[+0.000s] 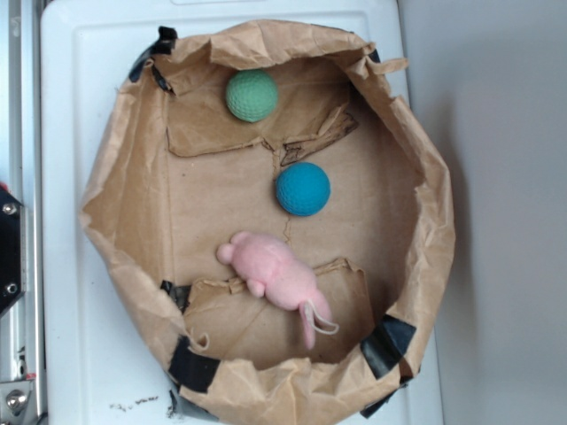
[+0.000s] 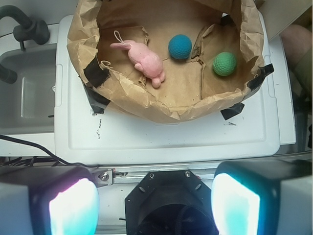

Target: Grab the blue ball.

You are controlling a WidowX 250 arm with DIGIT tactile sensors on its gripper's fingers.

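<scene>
Pincer (image 2: 154, 205) spread open, outside paper bag (image 2: 161, 105); blue ball (image 2: 180, 47) between pink plush (image 2: 144, 58), green ball (image 2: 225, 63).

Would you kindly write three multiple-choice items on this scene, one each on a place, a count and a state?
1. Where does the blue ball lie?
A. Between the green ball and the pink plush toy
B. On the white surface outside the paper bag
C. On top of the plush toy

2. How many balls are in the paper bag?
A. One
B. Two
C. Three

3. How does the gripper stand?
A. Shut on the blue ball
B. Shut on the plush toy
C. Open, holding nothing

Answers: 1 A, the exterior view shows it between them. 2 B, one green and one blue. 3 C, the wrist view shows its fingers wide apart, outside the bag.
</scene>
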